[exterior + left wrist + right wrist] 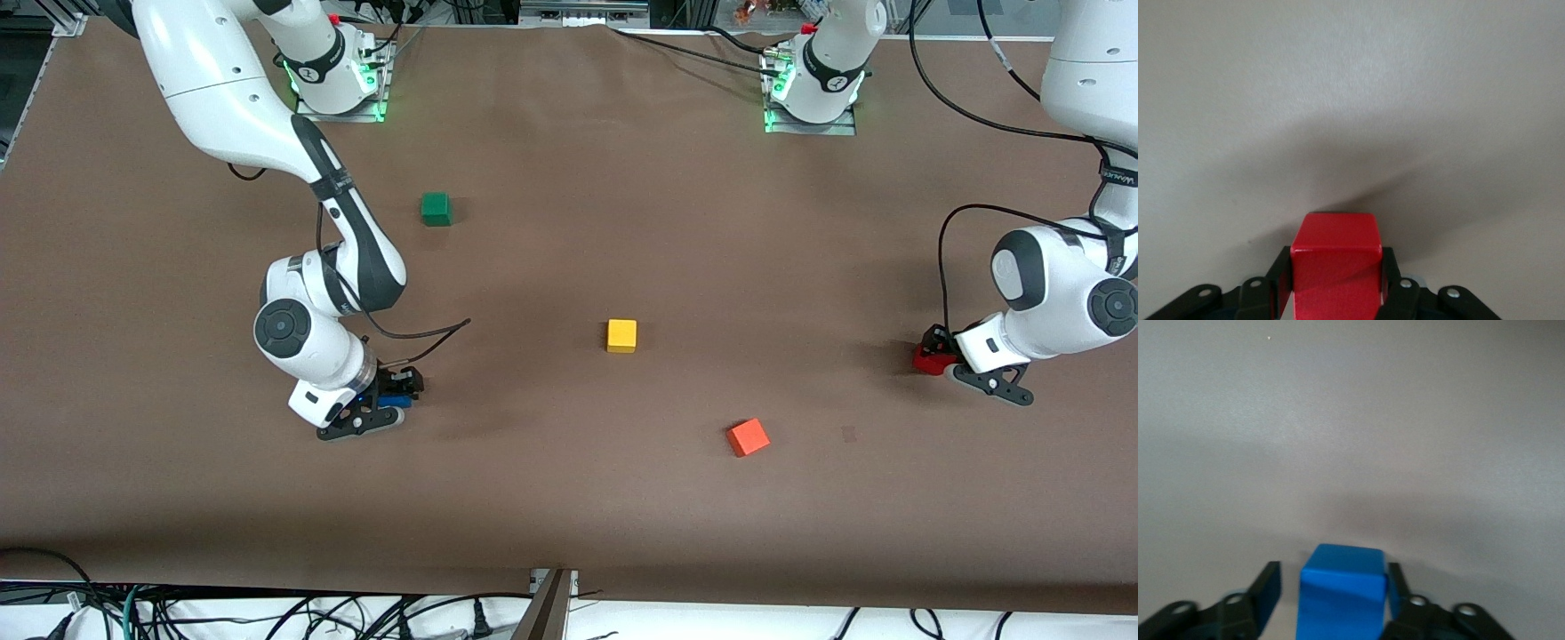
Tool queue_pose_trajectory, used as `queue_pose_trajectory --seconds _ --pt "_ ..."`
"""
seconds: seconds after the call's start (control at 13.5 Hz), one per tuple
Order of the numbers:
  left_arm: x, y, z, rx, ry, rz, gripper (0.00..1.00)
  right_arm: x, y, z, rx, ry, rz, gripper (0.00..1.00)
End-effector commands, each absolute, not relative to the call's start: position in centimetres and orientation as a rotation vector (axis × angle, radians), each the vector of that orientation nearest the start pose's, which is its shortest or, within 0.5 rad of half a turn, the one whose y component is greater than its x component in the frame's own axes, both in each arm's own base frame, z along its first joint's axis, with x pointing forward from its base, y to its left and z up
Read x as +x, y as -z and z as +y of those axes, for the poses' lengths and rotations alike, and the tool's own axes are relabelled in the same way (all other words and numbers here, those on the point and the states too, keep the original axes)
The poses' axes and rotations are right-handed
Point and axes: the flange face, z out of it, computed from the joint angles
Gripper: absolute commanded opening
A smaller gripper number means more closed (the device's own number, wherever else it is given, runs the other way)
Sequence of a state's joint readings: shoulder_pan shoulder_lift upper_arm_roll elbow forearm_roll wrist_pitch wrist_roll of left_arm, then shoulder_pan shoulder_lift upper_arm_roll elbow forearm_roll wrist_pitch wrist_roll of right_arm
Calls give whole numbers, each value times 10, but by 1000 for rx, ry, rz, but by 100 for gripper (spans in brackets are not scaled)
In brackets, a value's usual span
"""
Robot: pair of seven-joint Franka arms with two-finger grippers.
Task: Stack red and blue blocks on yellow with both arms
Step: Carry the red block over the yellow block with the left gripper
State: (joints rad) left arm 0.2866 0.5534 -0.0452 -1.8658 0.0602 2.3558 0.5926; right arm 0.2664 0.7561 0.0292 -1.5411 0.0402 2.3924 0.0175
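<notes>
The deep red block (927,359) sits at the left arm's end of the table, between the fingers of my left gripper (935,354). In the left wrist view both fingers press the red block's (1335,267) sides, so the left gripper (1335,257) is shut on it, low at the table. The bright blue block (396,401) lies at the right arm's end. My right gripper (397,388) straddles it, open. In the right wrist view a gap shows between one finger (1268,583) and the blue block (1341,590). The yellow block (621,335) stands alone mid-table.
A green cube (436,208) lies farther from the front camera, toward the right arm's base. An orange cube (748,436) lies nearer to the camera than the yellow block, toward the left arm's end. Cables trail near the right gripper.
</notes>
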Motion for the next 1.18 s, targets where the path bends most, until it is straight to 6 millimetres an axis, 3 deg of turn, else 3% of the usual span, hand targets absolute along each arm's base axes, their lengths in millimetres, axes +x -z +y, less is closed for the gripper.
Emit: queue_pose_trajectory --seconds 0.0,0.15,0.3,0.44,0.59,0.81,0.89,1.11 --pt "624 -266 126 -3088 -8 563 0 691 -208 201 -3036 111 -370 56" --pt "637 -305 72 -3143 -19 417 0 690 -211 201 -3035 99 -369 38" --pt "650 -341 3 -3193 -37 254 0 690 -221 198 -3029 33 -347 34" --pt "655 -364 -76 -3235 -37 93 0 695 -252 198 -3016 -52 -335 34" --pt "641 -371 -169 -3240 -39 47 0 697 -302 198 -3011 -116 -343 34" --pt "623 -352 -279 -3251 -74 249 0 692 -365 196 -3012 -181 -352 34" --pt "615 -343 -306 -3250 -97 305 0 687 -386 196 -3011 -197 -360 34" --pt "597 -312 -363 -3250 -158 311 0 673 -439 201 -3012 -216 -364 34"
